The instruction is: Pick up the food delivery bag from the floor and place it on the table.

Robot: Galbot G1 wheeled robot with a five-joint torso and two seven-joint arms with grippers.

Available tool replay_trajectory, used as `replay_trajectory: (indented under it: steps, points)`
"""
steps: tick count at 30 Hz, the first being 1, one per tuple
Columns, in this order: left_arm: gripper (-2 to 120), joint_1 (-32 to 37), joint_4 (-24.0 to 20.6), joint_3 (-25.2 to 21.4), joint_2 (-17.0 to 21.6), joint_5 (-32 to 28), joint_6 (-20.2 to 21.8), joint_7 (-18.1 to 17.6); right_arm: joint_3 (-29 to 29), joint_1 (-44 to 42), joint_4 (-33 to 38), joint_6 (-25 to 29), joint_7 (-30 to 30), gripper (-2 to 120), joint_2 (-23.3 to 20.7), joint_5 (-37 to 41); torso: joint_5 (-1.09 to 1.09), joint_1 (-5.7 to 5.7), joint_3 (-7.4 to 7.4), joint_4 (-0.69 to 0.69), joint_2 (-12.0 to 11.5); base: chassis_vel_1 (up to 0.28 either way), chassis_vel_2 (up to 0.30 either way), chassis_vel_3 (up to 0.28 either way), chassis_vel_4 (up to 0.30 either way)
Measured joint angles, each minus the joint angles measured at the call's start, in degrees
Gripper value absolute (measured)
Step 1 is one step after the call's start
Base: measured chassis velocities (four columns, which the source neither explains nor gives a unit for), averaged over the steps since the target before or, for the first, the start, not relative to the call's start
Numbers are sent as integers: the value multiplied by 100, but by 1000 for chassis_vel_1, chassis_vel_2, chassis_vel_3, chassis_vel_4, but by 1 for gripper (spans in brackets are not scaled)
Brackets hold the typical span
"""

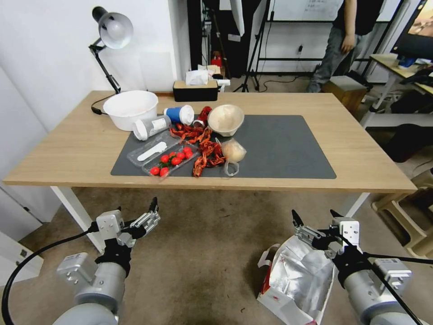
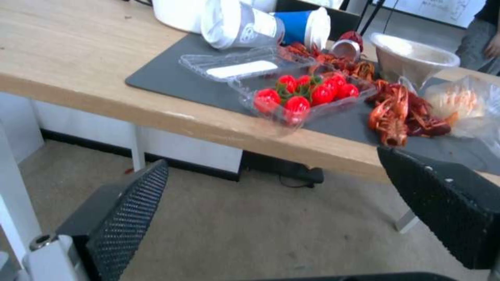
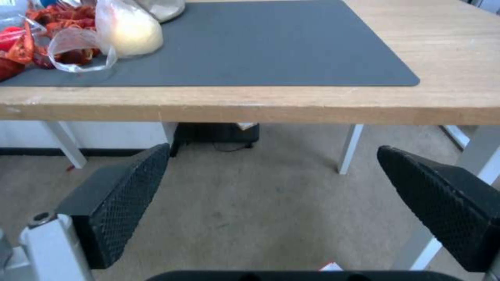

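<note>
Left gripper (image 1: 137, 211): raised over the floor (image 1: 203, 253), jaws spread, empty, tabletop (image 1: 81, 149) edge ahead. Right gripper (image 1: 315, 215): same pose, jaws spread, empty. Food delivery bag (image 1: 293, 280) lies on the floor directly below the right jaws.

White wall (image 1: 54, 40) w/ desk lamp (image 1: 112, 29); side desk (image 1: 397, 63) at right.

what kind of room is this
Probably a lab or studio staged for robot trials: a light-wood table spread with food, tripods behind it, and a food delivery bag on the floor.
</note>
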Motion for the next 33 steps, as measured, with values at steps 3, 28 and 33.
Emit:
replay_trajectory:
  steps: [3,28,33]
  points:
    - [100,-2,0,1,13,10,22,3,29,-2,0,-2,-1,100,-18,22,0,-51,-68,0,-120,0,0,0,0]
    - [100,25,0,9,-9,105,50,61,30,-13,0,7,59,100,-16,90,0,-241,-318,0,-561,0,0,0,0]
    - [100,23,1,22,-41,166,48,89,-2,-9,0,9,55,100,-21,84,0,-319,-417,0,-736,0,0,0,0]
